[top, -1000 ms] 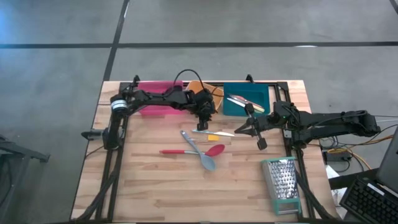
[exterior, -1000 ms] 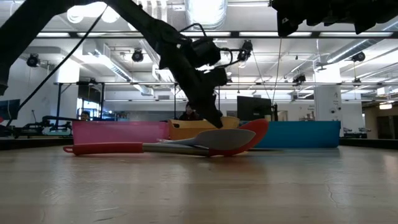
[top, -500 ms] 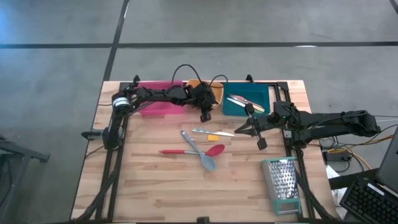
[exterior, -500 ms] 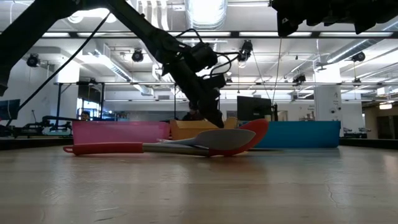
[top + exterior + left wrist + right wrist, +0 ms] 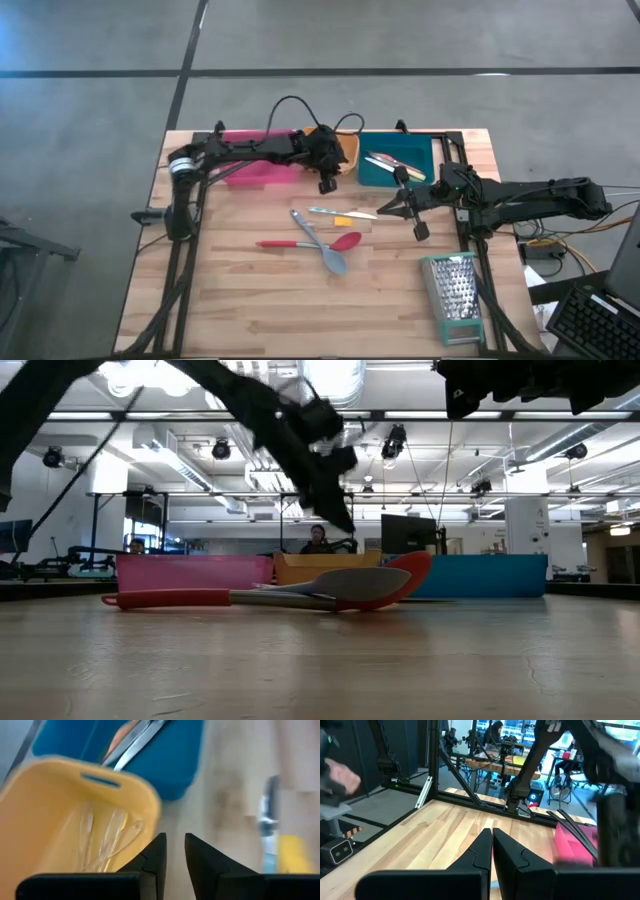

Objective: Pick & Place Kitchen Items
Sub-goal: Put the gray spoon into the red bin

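A red spatula (image 5: 312, 243) and a grey spoon (image 5: 322, 245) lie crossed on the wooden table, with a blue-handled knife and a small yellow piece (image 5: 343, 213) just beyond them. My left gripper (image 5: 175, 842) hovers over the near rim of the orange bin (image 5: 65, 820). Its fingers stand a little apart with nothing between them. Clear utensils lie inside that bin. My right gripper (image 5: 383, 212) waits shut above the table to the right of the yellow piece.
A pink bin (image 5: 255, 165), the orange bin (image 5: 335, 142) and a teal bin (image 5: 395, 160) with utensils in it line the far edge. A metal grater (image 5: 455, 295) lies at the near right. Bare wood stretches across the near left.
My left gripper has risen clear of the table and drawn a little toward the far edge, nearer the orange bin. The utensils on the table have stayed where they were.
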Tool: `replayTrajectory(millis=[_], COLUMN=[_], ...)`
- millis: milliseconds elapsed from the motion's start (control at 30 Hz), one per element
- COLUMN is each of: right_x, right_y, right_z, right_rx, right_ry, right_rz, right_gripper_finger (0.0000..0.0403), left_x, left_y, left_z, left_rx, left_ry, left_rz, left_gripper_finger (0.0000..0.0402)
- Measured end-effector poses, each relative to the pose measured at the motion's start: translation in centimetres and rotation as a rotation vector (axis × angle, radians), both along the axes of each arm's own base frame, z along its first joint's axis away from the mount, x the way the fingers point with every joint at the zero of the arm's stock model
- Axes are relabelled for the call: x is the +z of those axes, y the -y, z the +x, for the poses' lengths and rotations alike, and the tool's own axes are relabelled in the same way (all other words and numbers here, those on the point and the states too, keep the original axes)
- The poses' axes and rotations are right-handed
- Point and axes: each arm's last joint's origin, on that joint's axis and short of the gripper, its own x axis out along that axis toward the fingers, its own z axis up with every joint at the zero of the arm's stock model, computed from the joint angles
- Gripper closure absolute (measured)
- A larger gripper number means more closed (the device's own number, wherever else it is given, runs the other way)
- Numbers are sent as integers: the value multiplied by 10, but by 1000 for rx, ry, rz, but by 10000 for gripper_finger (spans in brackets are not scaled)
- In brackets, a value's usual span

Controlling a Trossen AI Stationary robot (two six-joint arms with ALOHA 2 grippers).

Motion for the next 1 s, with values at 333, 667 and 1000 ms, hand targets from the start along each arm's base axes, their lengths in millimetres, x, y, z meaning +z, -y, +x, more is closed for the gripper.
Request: replayTrajectory(millis=[333,667,1000], right_x=[0,0,0], right_y=[0,0,0], right_z=[0,0,0], right_rx=[0,0,0], right_ry=[-1,-1,-1], right_rz=[5,7,8], right_gripper_finger=[394,394,394], left_x=[80,103,69], left_y=[70,153,198], left_z=[-36,-75,-97], left_rx=[-38,-227,-438], left_ry=[110,130,-39], left_rz=[14,38,79], left_gripper_finger=[335,335,337])
